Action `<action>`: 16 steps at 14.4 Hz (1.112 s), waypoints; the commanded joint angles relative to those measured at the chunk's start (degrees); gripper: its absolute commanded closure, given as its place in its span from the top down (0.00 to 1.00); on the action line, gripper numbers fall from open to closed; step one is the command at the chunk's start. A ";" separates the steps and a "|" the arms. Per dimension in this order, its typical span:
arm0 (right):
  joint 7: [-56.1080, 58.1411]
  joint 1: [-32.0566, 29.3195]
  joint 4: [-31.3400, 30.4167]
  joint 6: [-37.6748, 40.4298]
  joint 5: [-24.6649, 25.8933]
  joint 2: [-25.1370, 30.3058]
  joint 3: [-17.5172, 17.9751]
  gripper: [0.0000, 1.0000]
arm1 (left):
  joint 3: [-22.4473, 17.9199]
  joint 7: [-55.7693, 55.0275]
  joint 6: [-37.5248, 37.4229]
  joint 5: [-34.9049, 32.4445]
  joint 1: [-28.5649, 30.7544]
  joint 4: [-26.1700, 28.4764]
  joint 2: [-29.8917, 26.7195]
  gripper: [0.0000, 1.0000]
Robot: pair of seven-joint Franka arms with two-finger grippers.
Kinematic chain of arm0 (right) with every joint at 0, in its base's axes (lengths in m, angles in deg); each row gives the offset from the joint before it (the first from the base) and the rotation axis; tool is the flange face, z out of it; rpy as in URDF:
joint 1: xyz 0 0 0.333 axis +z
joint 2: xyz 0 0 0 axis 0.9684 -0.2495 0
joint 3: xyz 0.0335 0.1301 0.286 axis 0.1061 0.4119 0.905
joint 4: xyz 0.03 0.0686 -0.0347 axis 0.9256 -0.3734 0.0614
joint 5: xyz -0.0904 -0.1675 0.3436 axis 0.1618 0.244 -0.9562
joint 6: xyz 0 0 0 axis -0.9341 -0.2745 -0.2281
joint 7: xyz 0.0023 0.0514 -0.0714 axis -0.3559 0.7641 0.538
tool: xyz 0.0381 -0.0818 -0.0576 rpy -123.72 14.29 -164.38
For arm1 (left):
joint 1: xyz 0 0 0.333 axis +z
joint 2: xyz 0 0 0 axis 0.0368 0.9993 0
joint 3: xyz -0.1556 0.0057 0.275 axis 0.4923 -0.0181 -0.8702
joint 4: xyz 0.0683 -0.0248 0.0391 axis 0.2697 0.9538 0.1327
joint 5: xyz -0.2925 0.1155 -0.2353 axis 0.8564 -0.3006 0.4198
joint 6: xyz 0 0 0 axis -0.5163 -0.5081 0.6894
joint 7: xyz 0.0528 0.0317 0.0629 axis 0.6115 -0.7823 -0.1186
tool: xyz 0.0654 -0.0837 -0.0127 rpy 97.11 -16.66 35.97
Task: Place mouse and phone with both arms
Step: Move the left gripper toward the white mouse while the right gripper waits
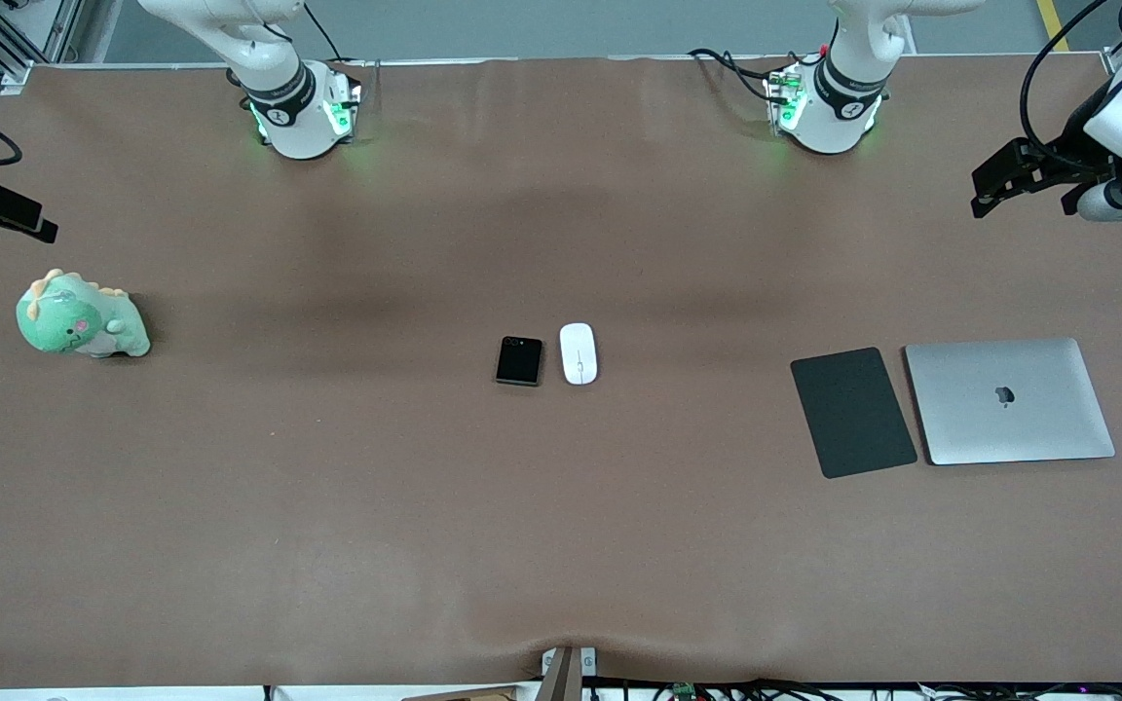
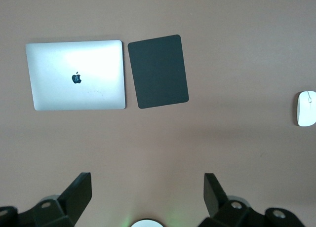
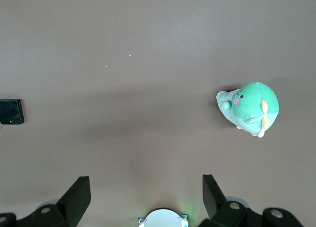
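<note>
Mouse point(image 1: 579, 352) and phone point(image 1: 519, 361) lie side by side mid-table, untouched, the phone just beside the mouse toward my right arm's end, each on the side of the arm that I judge will take it. My left gripper point(image 2: 148, 197) hangs high with fingers spread, over bare table near the black pad point(image 1: 852, 412) and laptop point(image 1: 1009, 400), which lie toward the left arm's end from the mouse. My right gripper point(image 3: 146, 197) hovers equally spread near the plush dinosaur point(image 1: 81, 316), well apart from the mouse.
</note>
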 commanded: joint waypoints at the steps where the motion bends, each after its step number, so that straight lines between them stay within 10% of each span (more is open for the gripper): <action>1: 0.53 -0.41 -0.17 0.45 0.88 0.39 0.61 1.00 | 0.12 0.21 -1.40 -0.89 0.20 -1.75 0.89 1.00; 16: 0.53 -0.32 -0.17 0.45 0.97 0.39 0.61 1.00 | 2.40 -6.02 3.42 0.34 -5.85 -5.00 12.66 1.00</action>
